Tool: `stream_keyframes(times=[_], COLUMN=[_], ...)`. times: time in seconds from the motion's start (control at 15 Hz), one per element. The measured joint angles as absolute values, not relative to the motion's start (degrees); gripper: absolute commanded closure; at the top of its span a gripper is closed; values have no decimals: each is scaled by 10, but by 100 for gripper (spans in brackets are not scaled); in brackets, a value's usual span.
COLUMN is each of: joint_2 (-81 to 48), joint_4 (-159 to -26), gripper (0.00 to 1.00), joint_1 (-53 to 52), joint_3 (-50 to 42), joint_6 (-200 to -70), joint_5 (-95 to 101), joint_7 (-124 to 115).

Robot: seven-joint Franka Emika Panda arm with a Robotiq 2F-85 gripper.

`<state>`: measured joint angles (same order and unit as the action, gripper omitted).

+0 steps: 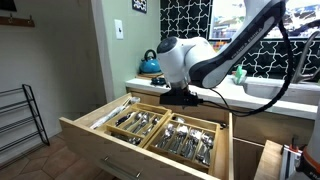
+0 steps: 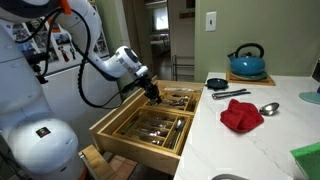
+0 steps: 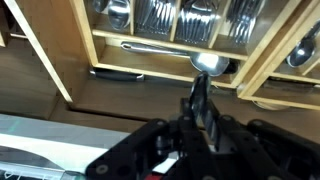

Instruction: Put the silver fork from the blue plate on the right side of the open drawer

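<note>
The wide light-wood drawer (image 1: 112, 148) stands open in both exterior views (image 2: 128, 141), with wooden divider trays full of silver cutlery. My gripper (image 1: 181, 98) hangs low over its back part, also shown in an exterior view (image 2: 153, 93). In the wrist view the gripper (image 3: 200, 112) is shut on a thin silver fork (image 3: 203, 80), which points down at the trays (image 3: 82, 45). Its far end lies by a shiny rounded piece; the tines do not show. A dark blue plate (image 2: 217, 83) sits on the counter beside the drawer.
On the white counter (image 2: 250, 145) lie a red cloth (image 2: 241, 116), a silver spoon (image 2: 268, 108), a dark utensil (image 2: 231, 94) and a blue kettle (image 2: 247, 62). A narrow wooden pull-out (image 1: 270, 160) stands next to the drawer. A wire rack (image 1: 20, 120) stands by the wall.
</note>
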<state>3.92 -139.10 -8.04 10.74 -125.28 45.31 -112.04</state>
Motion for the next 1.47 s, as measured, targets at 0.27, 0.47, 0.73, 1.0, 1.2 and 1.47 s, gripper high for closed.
stream_keyframes(times=[0.27, 0.47, 0.73, 1.0, 1.2, 1.47], joint_2=[23, 2, -33, -64, -85, -108], joint_4=[-1419, -1425, -1424, -1424, -1421, -1412], gripper=[96, 96, 96, 96, 96, 83], joint_1=[-81, -83, -97, -114, -127, -137], joint_3=[108, 108, 109, 112, 115, 116], joint_6=[-1253, -1254, -1257, -1257, -1257, -1258], joint_5=[453, 453, 452, 452, 452, 447], joint_7=[-1144, -1155, -1162, -1169, -1169, -1169])
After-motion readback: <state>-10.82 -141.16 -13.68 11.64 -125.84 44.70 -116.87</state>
